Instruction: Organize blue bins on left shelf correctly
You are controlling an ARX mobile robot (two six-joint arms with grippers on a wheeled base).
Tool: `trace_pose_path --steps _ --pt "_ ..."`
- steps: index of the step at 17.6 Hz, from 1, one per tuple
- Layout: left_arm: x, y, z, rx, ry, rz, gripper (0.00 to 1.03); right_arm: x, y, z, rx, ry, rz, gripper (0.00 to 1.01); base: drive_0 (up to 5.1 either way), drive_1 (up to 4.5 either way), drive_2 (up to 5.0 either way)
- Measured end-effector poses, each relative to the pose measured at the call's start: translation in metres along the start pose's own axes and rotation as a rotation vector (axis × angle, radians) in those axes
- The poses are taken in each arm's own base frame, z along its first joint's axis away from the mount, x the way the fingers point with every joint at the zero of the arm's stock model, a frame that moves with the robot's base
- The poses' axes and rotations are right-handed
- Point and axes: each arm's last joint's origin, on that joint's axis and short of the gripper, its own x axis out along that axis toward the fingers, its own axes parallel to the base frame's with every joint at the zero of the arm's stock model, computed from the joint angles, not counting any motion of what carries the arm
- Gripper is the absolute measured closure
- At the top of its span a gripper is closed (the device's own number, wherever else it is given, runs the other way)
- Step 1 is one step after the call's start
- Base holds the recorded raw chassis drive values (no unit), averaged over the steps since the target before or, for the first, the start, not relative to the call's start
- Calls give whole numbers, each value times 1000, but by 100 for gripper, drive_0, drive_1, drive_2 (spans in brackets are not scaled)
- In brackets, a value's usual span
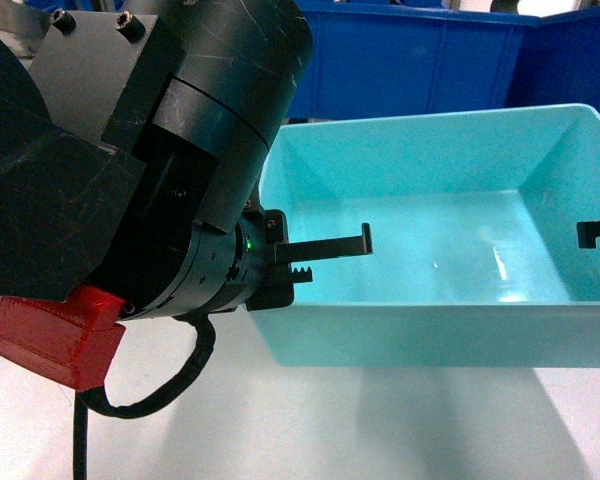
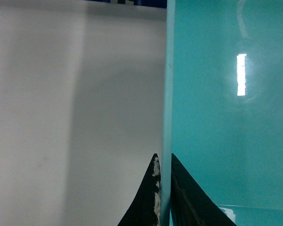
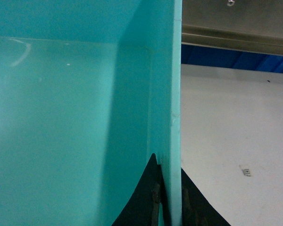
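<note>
Filling the left half of the head view, nearest the camera, the left arm reaches its pincer (image 1: 330,262) to the left end wall of the turquoise bin (image 1: 440,250); one finger shows inside the tub, and the left wrist view confirms both fingers pressed against that thin wall, one on each side. At the right edge of the frame only a fingertip of the right pincer (image 1: 592,234) shows inside the tub, but the right wrist view shows its fingers (image 3: 153,197) clamped on the opposite wall the same way. Holding both ends likely keeps the wide, shallow bin level for a two-armed carry. It is held up above the white counter (image 1: 280,430), centre to right of the frame. Behind it, across the top, stand dark blue bins (image 1: 410,60), and a steel rail (image 3: 236,33) shows at the upper right of the right wrist view.
</note>
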Motion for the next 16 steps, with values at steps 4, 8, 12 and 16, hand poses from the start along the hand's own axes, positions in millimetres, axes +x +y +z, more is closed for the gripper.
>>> trace_pose_path --steps 4,8,12,16 --pt "0 0 0 0 -1 -1 101 0 0 0 0 -2 0 99 -486 251 251" --pt "0 0 0 -1 -2 -1 101 0 0 0 0 -4 0 99 -499 246 246" --pt "0 0 0 1 0 0 101 0 0 0 0 0 1 99 -494 251 251" --pt "0 0 1 -1 -3 -1 101 0 0 0 0 -3 1 99 -500 246 246"
